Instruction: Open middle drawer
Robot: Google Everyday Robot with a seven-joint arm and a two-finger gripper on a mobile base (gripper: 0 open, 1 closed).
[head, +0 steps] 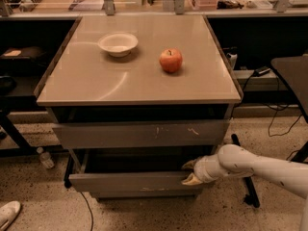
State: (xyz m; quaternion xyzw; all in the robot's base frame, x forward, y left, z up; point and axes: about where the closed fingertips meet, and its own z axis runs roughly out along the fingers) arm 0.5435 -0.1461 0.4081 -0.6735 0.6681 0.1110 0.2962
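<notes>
The middle drawer (130,182) is a shallow grey plain front, pulled out toward me with its dark inside showing above it. It sits below the taller grey front with white scratches (139,134). A strip of the lowest front (144,194) shows under it. My gripper (190,172) comes in from the right on a white arm (260,165). It is at the right end of the middle drawer's front, one finger behind the top edge and one in front, partly open.
A white bowl (118,44) and a red apple (171,60) sit on the cabinet's beige top (96,85). A bottle (45,158) and a white shoe (7,214) lie on the floor at left. A dark desk (293,76) and cables stand at right.
</notes>
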